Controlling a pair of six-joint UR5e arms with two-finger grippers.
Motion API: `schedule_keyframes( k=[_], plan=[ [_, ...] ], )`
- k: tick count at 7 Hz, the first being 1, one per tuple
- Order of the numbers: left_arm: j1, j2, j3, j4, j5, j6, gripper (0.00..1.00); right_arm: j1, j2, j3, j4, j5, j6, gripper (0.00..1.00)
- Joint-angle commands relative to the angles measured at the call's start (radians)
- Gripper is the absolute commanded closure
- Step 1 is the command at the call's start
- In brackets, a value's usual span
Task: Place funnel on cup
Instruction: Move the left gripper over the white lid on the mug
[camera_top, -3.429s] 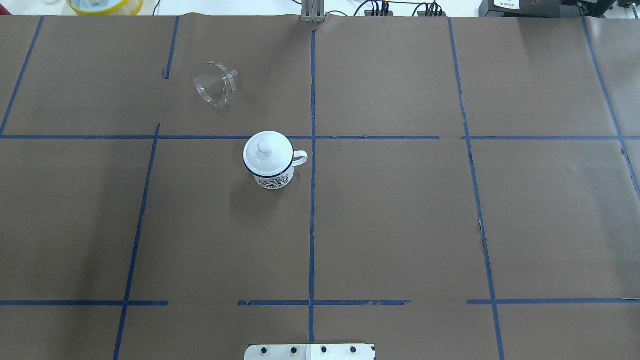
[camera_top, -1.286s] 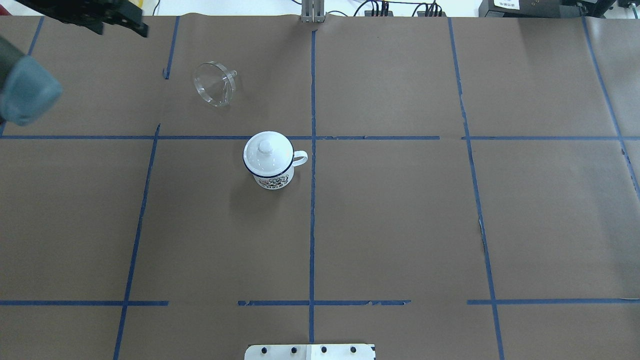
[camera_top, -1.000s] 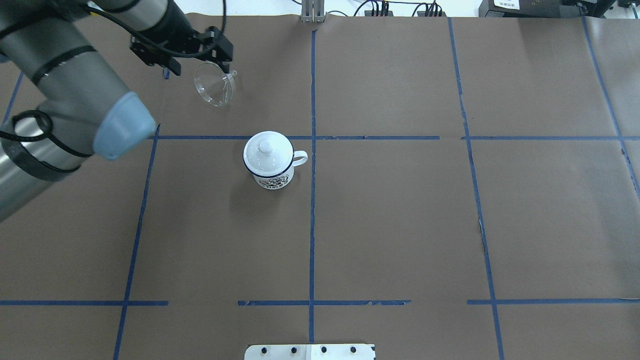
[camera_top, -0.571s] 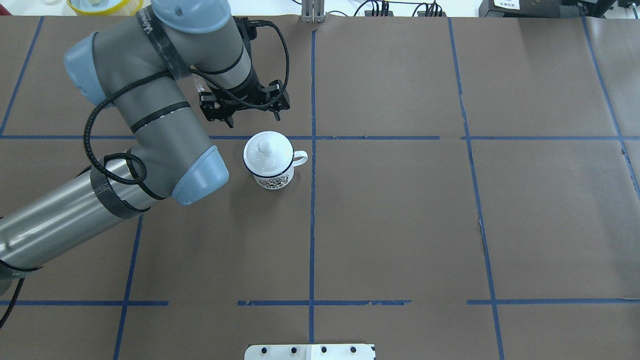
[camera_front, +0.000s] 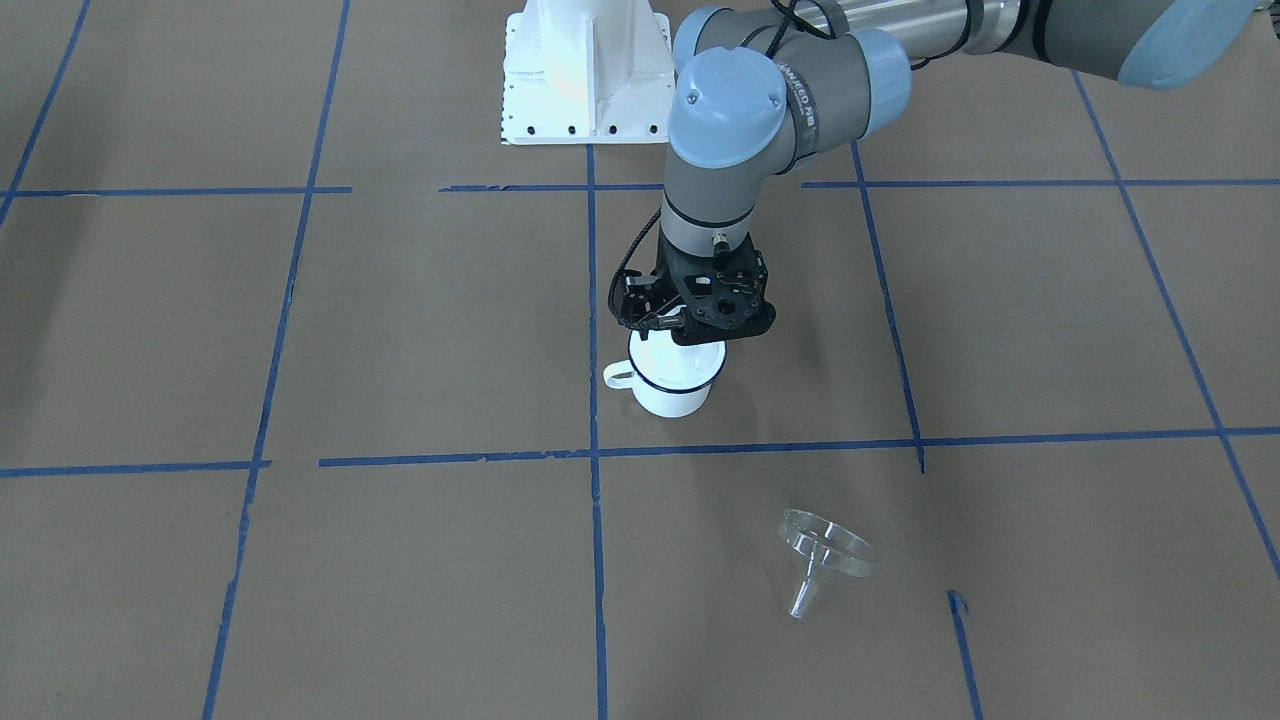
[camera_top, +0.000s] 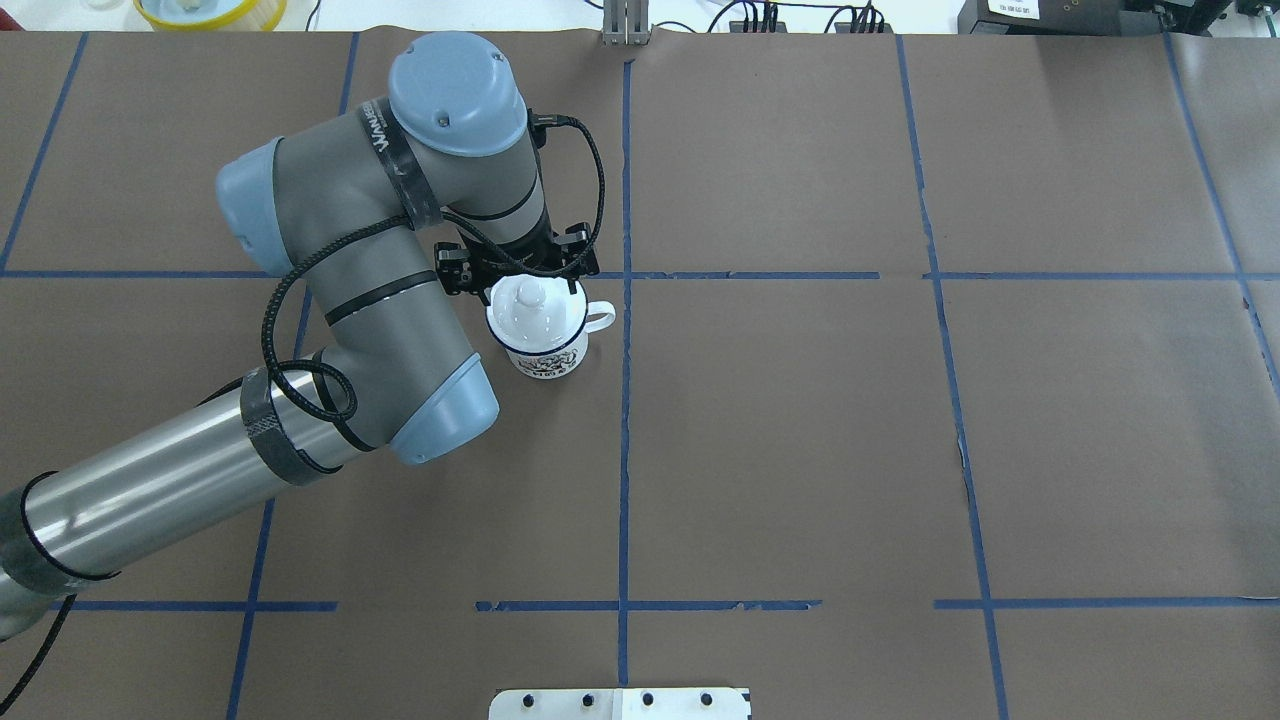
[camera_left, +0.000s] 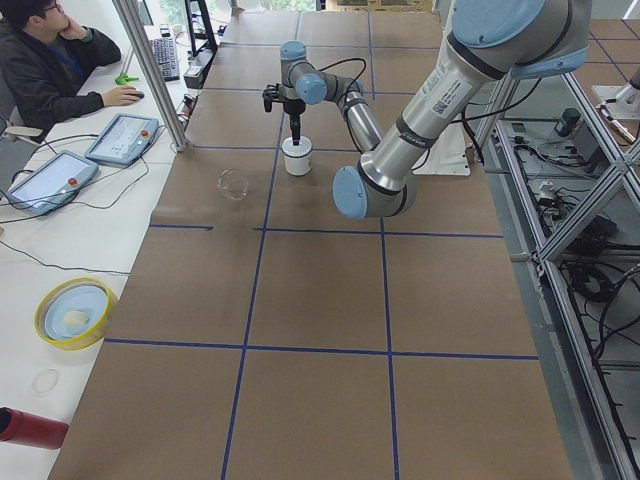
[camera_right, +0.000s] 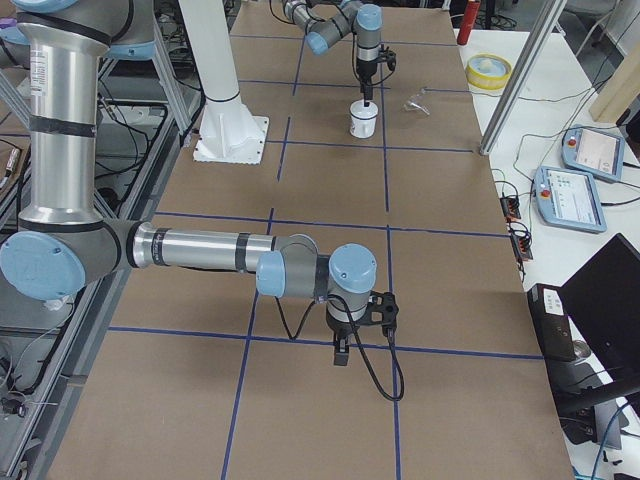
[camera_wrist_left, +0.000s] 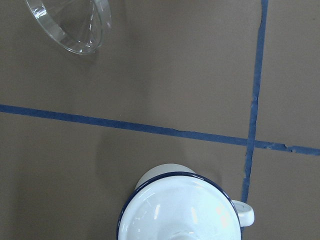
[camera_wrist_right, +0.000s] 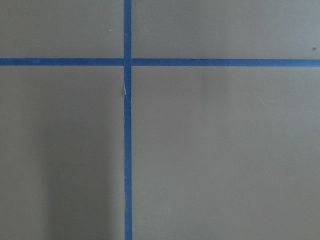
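Observation:
The white mug (camera_top: 547, 362) with a dark blue rim stands near the table's middle, handle to the right, with a round white knobbed lid (camera_top: 530, 308) on it. The clear funnel (camera_front: 824, 547) lies on its side on the paper, apart from the mug; in the overhead view the arm hides it. It shows in the left wrist view (camera_wrist_left: 70, 25), beyond the mug (camera_wrist_left: 175, 210). My left gripper (camera_top: 520, 278) hangs open just above the lid's far edge, holding nothing. My right gripper (camera_right: 340, 352) points down at bare table far from both; it is open and holds nothing.
Brown paper with blue tape lines (camera_top: 625, 450) covers the table. A yellow bowl (camera_top: 210, 10) sits past the far left edge. A white base plate (camera_top: 620, 703) is at the near edge. An operator (camera_left: 50, 70) sits at the far side with tablets.
My left arm came in from the left, passed over the funnel and moved toward me, ending above the lidded mug. The funnel and mug have not moved.

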Motion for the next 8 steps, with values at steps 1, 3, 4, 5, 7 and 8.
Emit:
schedule_keyframes(
  k=[1,3,4,5,7,8],
  plan=[
    [0.007,-0.006,0.003,-0.004,0.005,-0.006,0.16,0.0,0.0,0.0,0.0,0.0,0.0,0.0],
    [0.005,-0.005,-0.001,-0.003,0.006,-0.004,0.16,0.0,0.0,0.0,0.0,0.0,0.0,0.0],
    [0.005,-0.005,-0.001,-0.004,0.006,-0.004,0.16,0.0,0.0,0.0,0.0,0.0,0.0,0.0],
    [0.005,-0.005,-0.001,-0.004,0.016,-0.004,0.16,0.0,0.0,0.0,0.0,0.0,0.0,0.0],
    [0.004,-0.002,0.002,-0.026,0.023,-0.006,0.16,0.0,0.0,0.0,0.0,0.0,0.0,0.0],
    [0.001,-0.002,0.0,-0.027,0.026,-0.006,0.16,0.0,0.0,0.0,0.0,0.0,0.0,0.0]
  ],
)
